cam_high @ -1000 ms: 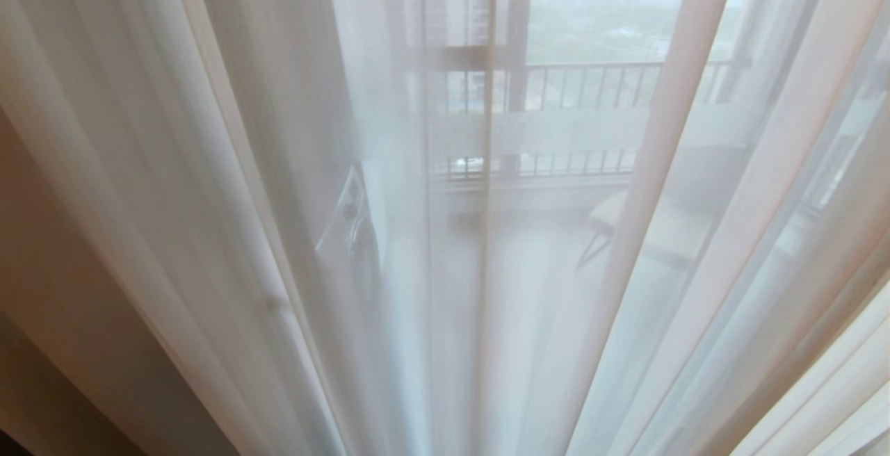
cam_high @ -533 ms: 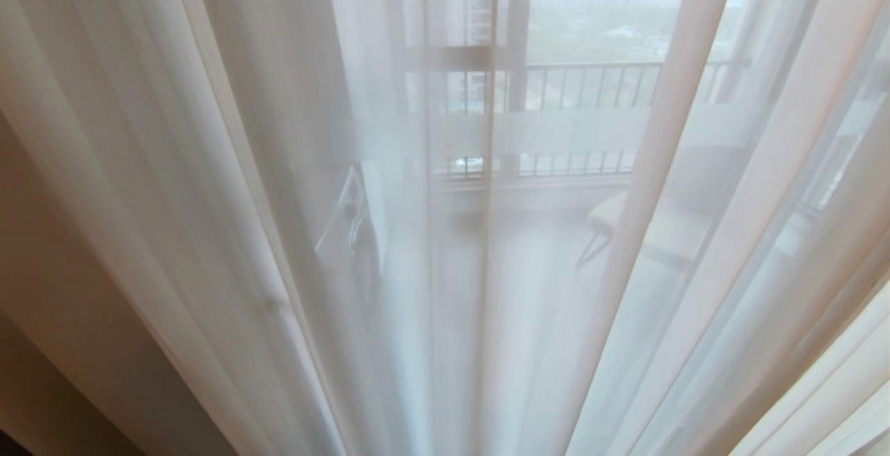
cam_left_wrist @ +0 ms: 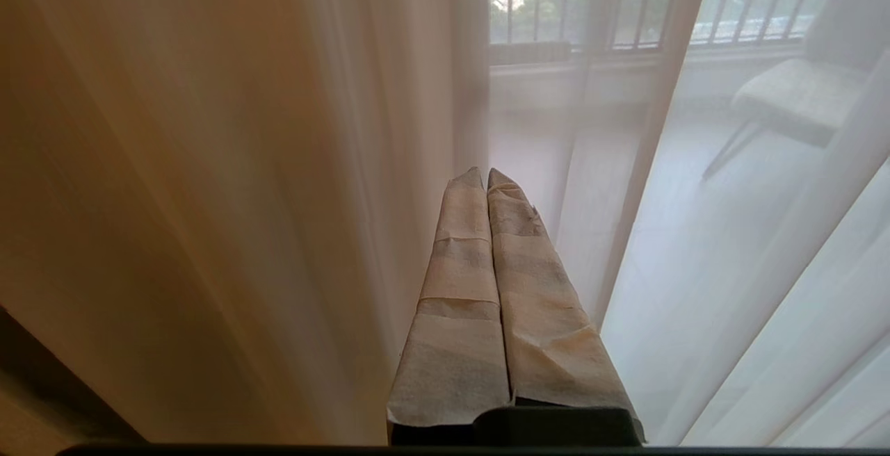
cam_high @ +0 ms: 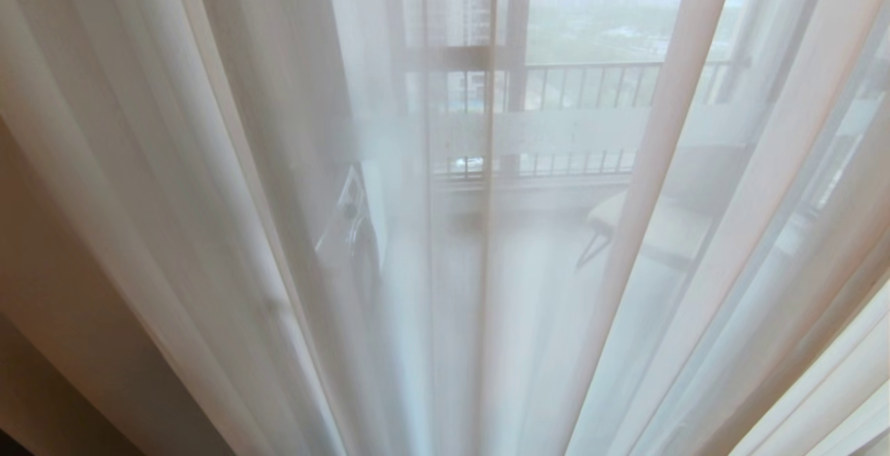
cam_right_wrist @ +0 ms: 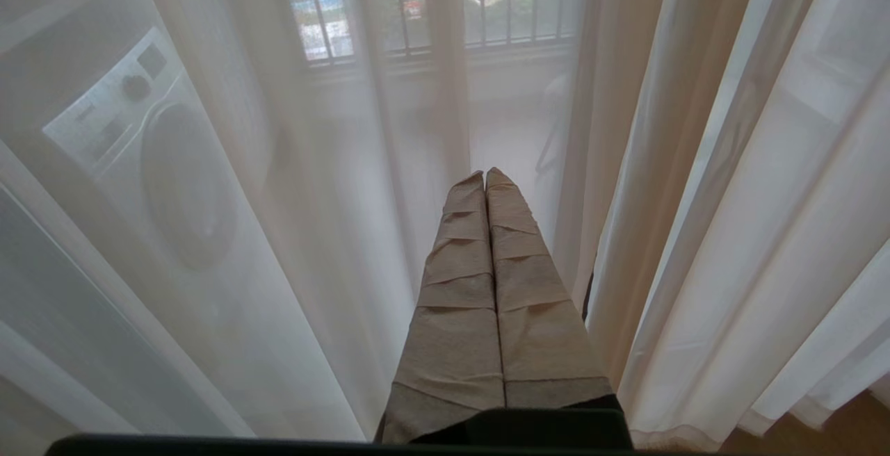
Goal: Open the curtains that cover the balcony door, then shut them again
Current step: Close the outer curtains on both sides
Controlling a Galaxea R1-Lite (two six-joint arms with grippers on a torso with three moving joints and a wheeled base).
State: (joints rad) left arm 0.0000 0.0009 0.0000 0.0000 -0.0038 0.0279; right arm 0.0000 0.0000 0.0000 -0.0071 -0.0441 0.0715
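Nothing had moved since the earlier frame. Head view: sheer curtains (cam_high: 278, 199) hung drawn across the balcony door (cam_high: 518, 32), filling the view. Left wrist view: the left hand (cam_left_wrist: 484, 176) was clenched, empty, just before the curtains. Right wrist view: the right hand (cam_right_wrist: 484, 178) was likewise clenched, empty, facing the curtains, a washing machine (cam_right_wrist: 139, 157) behind them.

No text, label, brand, number or sign can be read anywhere in these views; the washing machine (cam_right_wrist: 139, 157) seen through the sheer curtains (cam_high: 208, 199) has a control panel with marks on it, but they are too veiled and too small to make out; the tape wrapped around the fingers of both grippers carries no print.
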